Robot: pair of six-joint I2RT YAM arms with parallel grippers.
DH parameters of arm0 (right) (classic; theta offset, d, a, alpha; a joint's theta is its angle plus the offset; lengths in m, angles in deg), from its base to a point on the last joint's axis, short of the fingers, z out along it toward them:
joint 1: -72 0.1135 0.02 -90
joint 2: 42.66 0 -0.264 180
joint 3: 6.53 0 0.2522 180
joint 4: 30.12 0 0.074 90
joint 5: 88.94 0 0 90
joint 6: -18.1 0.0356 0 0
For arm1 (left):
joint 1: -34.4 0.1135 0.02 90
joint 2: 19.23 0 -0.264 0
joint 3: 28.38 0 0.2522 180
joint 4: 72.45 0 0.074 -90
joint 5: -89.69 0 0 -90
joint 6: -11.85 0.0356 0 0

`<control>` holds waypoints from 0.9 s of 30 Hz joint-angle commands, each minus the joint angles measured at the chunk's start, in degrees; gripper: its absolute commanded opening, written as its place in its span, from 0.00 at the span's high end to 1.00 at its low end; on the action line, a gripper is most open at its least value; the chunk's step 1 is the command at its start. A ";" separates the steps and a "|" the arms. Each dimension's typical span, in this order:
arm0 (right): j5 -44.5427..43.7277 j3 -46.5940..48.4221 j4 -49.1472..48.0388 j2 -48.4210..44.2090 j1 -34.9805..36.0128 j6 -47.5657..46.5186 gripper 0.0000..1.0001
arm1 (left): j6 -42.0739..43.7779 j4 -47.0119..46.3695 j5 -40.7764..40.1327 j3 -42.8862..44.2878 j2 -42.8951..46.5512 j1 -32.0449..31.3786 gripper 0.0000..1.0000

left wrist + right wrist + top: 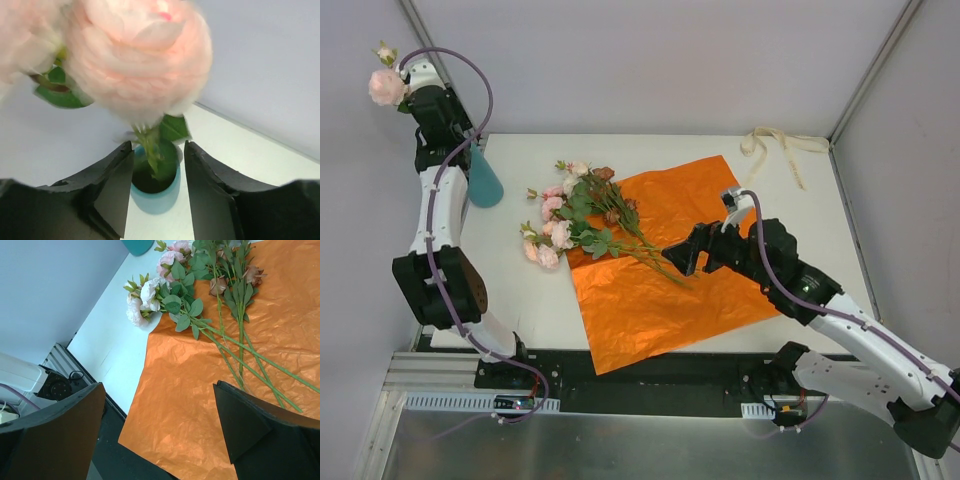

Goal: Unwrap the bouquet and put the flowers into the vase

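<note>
The bouquet lies unwrapped: the flowers rest loose across the flat orange paper, heads toward the left. One pale pink rose is up at the far left, its green stem reaching down into the teal vase. My left gripper is high above the vase, open, its jaws on either side of that stem and apart from it. My right gripper hovers open over the paper near the stem ends, holding nothing.
A cream ribbon lies at the back right of the white table. Grey walls close in the left, back and right. The paper's near corner overhangs the black rail at the front edge.
</note>
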 commanded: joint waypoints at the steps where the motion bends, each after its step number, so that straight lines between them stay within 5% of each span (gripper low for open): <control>1: -1.98 3.25 0.86 -1.57 0.37 2.26 0.01 | -4.62 7.75 0.65 0.31 8.73 0.30 0.48; 9: -9.44 5.27 3.59 5.62 0.19 -0.03 0.00 | -17.18 17.87 16.79 -4.51 19.53 0.13 0.20; 16: -17.80 7.65 4.29 15.03 -0.69 -4.06 0.00 | -31.51 20.42 31.23 -12.95 28.68 -0.48 0.13; 20: -12.73 9.14 4.55 20.56 -2.70 -9.77 0.02 | -33.54 23.58 35.80 -15.85 29.65 -3.30 0.01; 27: 0.99 13.18 4.99 31.20 -8.32 -15.41 0.31 | -36.45 24.02 45.39 -27.71 30.97 -7.95 0.01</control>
